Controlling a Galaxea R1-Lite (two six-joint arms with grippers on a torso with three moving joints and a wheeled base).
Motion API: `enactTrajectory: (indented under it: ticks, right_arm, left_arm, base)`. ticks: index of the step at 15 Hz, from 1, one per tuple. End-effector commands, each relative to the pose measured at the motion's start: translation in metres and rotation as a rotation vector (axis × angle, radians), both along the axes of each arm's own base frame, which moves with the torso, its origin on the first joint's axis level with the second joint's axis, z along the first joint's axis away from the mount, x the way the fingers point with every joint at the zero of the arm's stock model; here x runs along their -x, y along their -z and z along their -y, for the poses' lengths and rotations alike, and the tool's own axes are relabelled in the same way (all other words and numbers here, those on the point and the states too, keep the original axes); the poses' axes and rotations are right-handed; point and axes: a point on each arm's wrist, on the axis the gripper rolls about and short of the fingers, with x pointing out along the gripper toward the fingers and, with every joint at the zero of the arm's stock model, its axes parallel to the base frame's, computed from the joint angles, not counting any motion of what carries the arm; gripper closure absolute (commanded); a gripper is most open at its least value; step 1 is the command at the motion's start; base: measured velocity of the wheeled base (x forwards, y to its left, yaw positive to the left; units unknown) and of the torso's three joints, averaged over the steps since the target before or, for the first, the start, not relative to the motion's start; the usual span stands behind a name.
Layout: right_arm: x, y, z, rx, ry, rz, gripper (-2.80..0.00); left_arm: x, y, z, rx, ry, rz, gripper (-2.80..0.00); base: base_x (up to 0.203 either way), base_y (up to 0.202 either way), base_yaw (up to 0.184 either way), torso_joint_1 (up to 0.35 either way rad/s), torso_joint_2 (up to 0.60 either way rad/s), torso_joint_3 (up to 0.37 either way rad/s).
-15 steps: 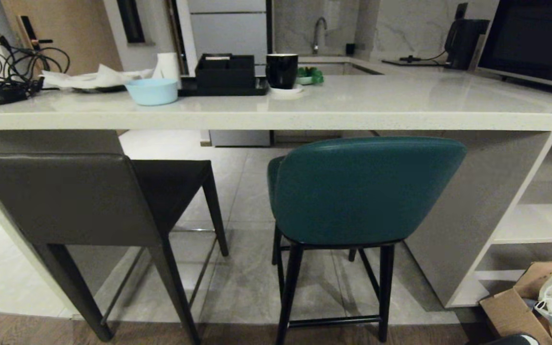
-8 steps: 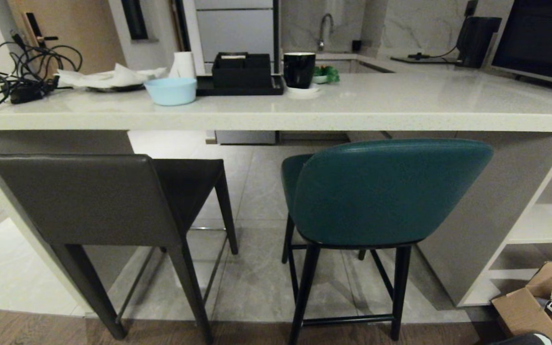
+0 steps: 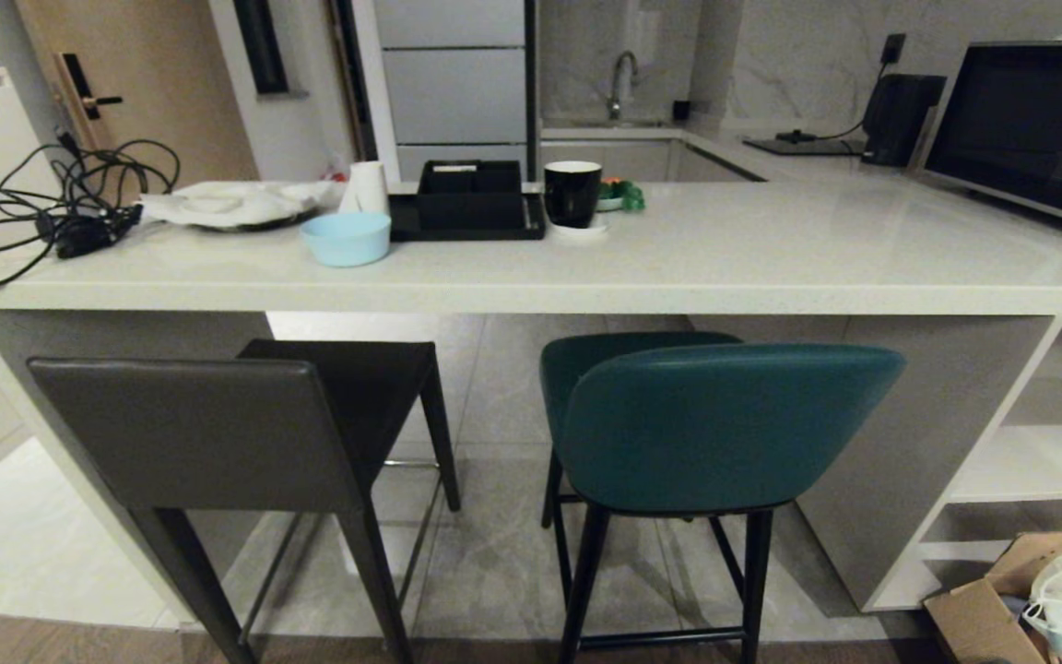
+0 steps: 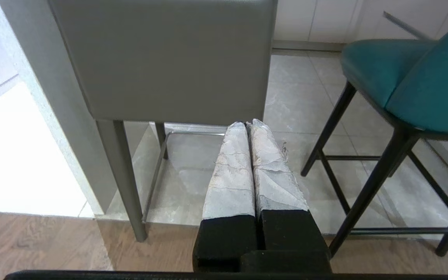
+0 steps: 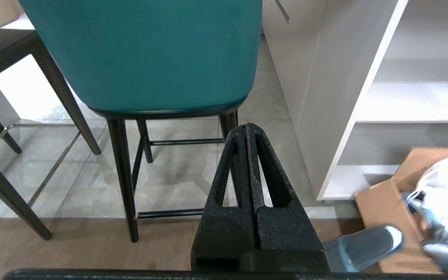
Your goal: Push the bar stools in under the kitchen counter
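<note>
Both stools stood pulled out on the near side of the kitchen counter [image 3: 678, 295], seats partly under its edge and backs out toward the robot — the dark grey stool [image 3: 199, 433] on the left, the teal stool [image 3: 725, 424] on the right. The left gripper [image 4: 250, 125] hung with its wrapped fingers pressed together just behind the grey back, and the right gripper [image 5: 246, 126] was likewise closed on nothing, near the teal stool's legs. The likely trouble: a narrow closed tip pushing high on a tall stool could tip it forward or twist it, since thin black legs may catch on the tile joints. An off-centre shove on the curved teal back could slide off sideways — the smooth upholstery offers little hold. The grey one looked safer, with a flat rectangular leather back and square tapered legs. The counter's thick speckled slab sat close above the backs, so a tilted stool might strike it. A cardboard box [image 3: 983, 609] lay near right.
</note>
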Motion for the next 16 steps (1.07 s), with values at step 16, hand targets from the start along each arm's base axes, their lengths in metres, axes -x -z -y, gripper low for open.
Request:
enactTrajectory:
  ticks: [16]
  right_arm:
    - [-0.0001,-0.0002,0.0000,0.000,0.001,0.000,0.00]
  left_arm:
    - [-0.0014,0.0052,0.0001,0.000,-0.002,-0.018,0.00]
  base:
    - [0.000,0.000,0.000,0.017,-0.04,-0.025]
